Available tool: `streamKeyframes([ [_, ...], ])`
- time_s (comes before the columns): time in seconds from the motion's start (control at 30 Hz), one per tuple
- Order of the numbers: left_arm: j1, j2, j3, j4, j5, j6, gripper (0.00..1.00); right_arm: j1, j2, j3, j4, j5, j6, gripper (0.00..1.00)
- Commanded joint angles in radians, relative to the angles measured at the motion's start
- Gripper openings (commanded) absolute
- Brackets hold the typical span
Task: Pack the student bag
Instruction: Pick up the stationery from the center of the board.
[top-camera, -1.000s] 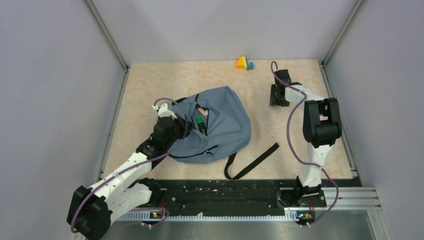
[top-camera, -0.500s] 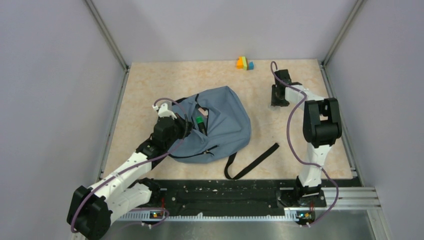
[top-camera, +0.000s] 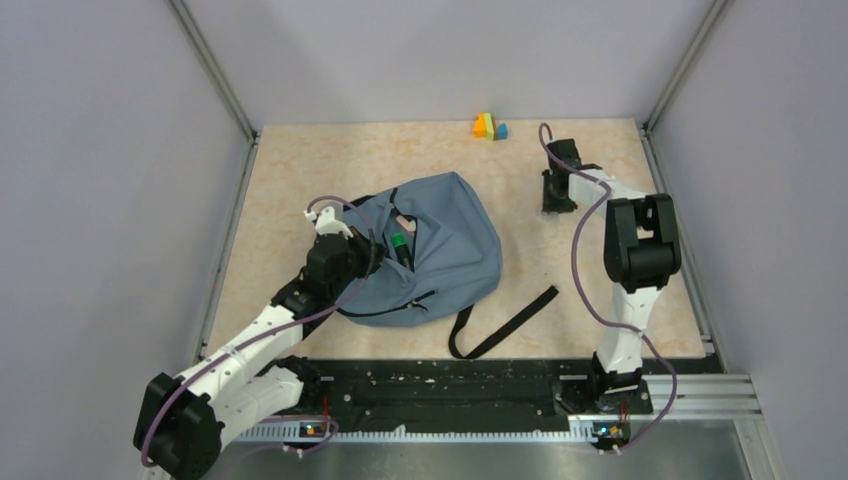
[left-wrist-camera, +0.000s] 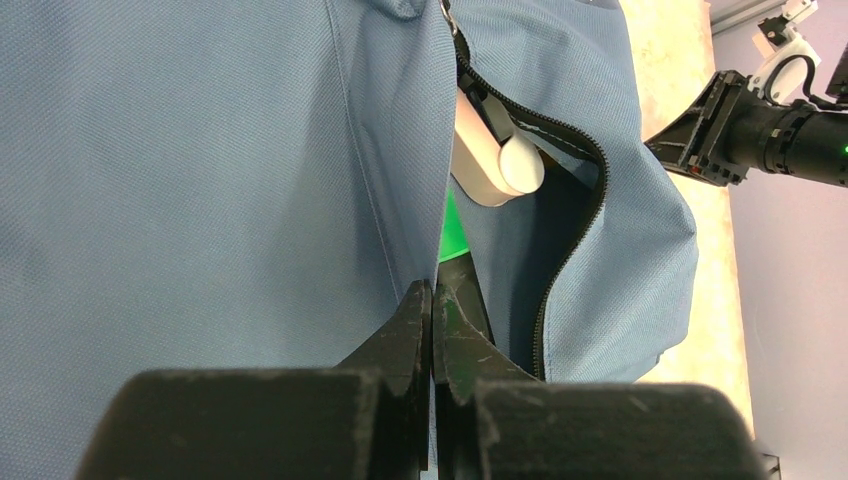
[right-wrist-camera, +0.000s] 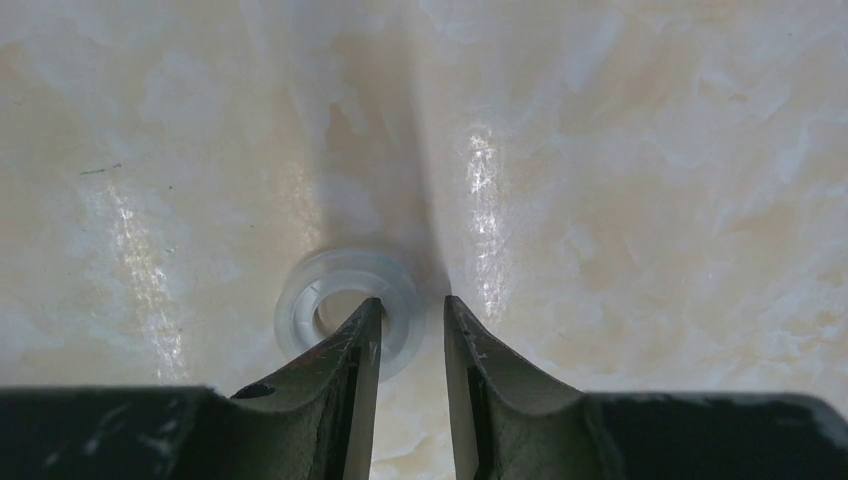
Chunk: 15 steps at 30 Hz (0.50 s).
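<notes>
The large, soft, dusty-blue fabric backpack (top-camera: 440, 250) lies flat left of centre on the beige marbled table (top-camera: 300, 170), its dark zipper mouth gaping. The left gripper (left-wrist-camera: 432, 300), jaws pressed together on the fabric edge beside that zipper, lifts the mouth, apparently so items can go in. A white cylinder (left-wrist-camera: 495, 150) and something green (left-wrist-camera: 455, 232) sit inside. At the far right, the right gripper (right-wrist-camera: 408, 312) points down, its jaws slightly apart astride one wall of a translucent plastic ring (right-wrist-camera: 297, 310), probably the next item to pack.

Student bag (top-camera: 450, 240) matt woven cloth; table (top-camera: 300, 170) glossy marbled; ring (right-wrist-camera: 298, 295) translucent plastic.
</notes>
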Motion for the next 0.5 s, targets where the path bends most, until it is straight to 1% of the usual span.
streamKeyframes([
  [0.0, 0.01, -0.033, 0.037, 0.02, -0.031, 0.015, 0.0, 0.006, 0.032, 0.052, 0.016, 0.004, -0.018, 0.28],
  [0.13, 0.012, -0.037, 0.035, 0.018, -0.034, 0.016, 0.0, 0.007, 0.043, 0.058, 0.007, 0.006, -0.015, 0.28],
  [0.27, 0.013, -0.039, 0.034, 0.018, -0.034, 0.016, 0.0, 0.006, 0.05, 0.06, 0.002, 0.0, -0.013, 0.25],
  [0.47, 0.013, -0.039, 0.035, 0.019, -0.034, 0.016, 0.0, 0.006, 0.071, 0.081, -0.027, -0.016, -0.008, 0.23],
])
